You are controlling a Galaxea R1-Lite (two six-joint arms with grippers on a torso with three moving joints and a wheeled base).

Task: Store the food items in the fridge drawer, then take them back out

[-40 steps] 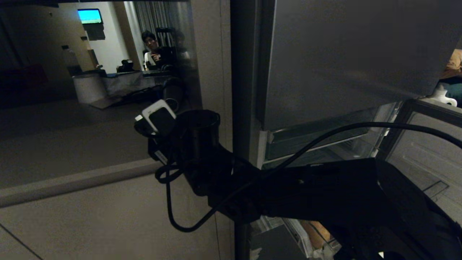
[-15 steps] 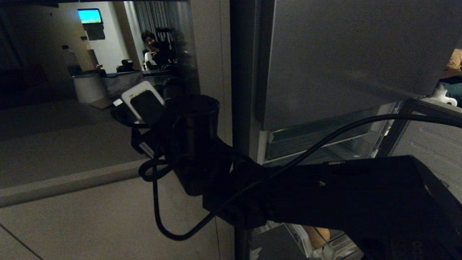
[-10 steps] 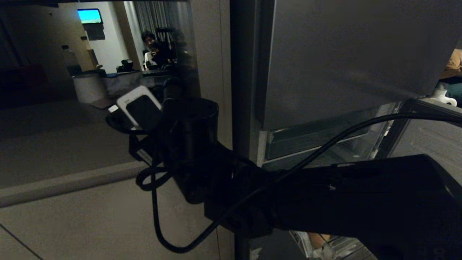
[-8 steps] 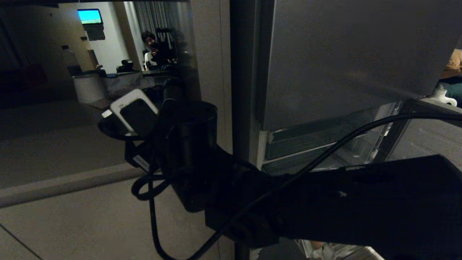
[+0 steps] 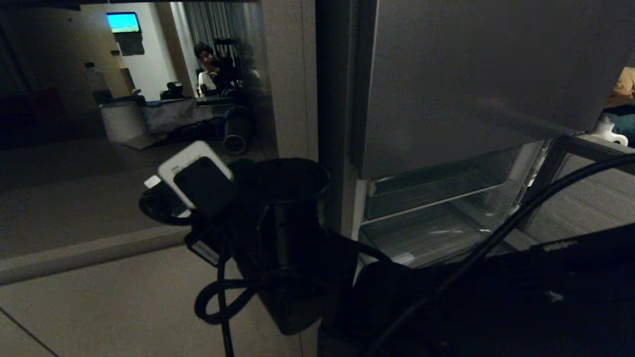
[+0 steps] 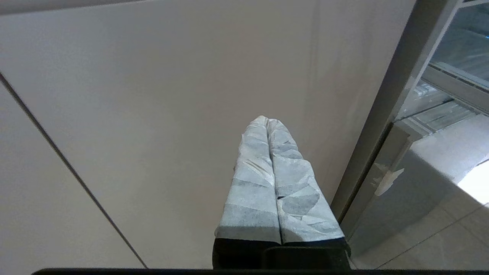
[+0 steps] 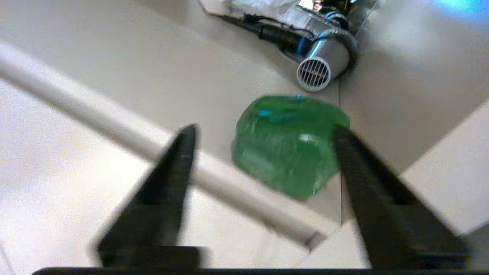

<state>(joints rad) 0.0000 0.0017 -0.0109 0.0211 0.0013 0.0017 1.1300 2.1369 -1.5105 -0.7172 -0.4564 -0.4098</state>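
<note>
The fridge drawer (image 5: pixel 436 233), centre right of the head view, stands see-through with nothing visible in the part that shows; no potato-like item is in view. The right hand (image 7: pixel 263 130) is spread, with a green lump (image 7: pixel 286 145) between its fingers and touching only one. The left hand (image 6: pixel 269 121) is pressed together, idle. Which half of the task this is cannot be judged.

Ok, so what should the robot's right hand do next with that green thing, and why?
Probably close the right gripper onto the green lump. The lump sits between the open fingers, up against one finger, with a clear gap to the other. A firm grip seems needed before carrying it towards the fridge drawer.
</note>
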